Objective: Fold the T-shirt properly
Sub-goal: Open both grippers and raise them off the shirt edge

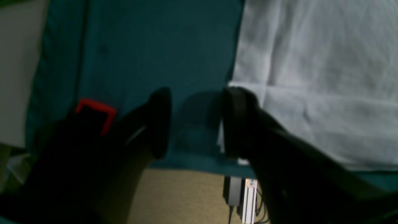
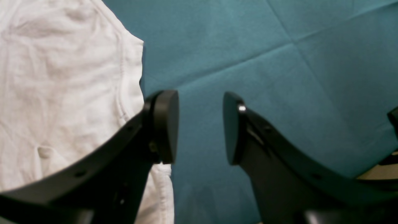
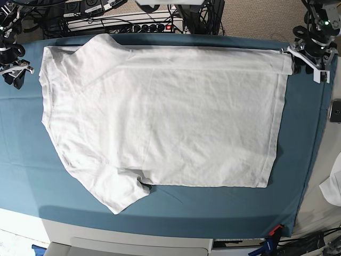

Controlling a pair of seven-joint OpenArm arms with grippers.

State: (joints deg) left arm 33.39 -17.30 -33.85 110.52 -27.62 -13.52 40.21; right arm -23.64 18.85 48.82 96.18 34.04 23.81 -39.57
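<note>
Hovering over the far edge of the bench [image 3: 32, 208], I have both claws spread and empty. My left claw [image 1: 196, 123] hangs at the far corner on the base view's right, its two dark pads apart with teal cloth [image 1: 140, 46] showing in the gap between them. One pad sits right at the corner of the T-shirt [image 3: 160, 122] — just beside the hemmed edge, though the blur keeps me from telling whether it touches the fabric. Below that claw I can see tan floor [image 1: 183, 199] and a bit of metal framing past the cloth's edge.

My right claw [image 2: 200, 127] is at the opposite far corner, on the base view's left. Its pads stand apart too, with only the teal cloth between them. The pad nearer the shirt is just beside a stitched edge of white fabric, overlapping it in my wrist view, but nothing is pinched.

The T-shirt, its far side already folded over in a long strip, lies on the teal cloth, filling most of the bench. It lies sideways — the straight bottom hem toward the base view's right, the sleeves toward the left, one sleeve pointing to the near edge. The fabric is lightly wrinkled, with the edge of the folded strip running near its far side.
</note>
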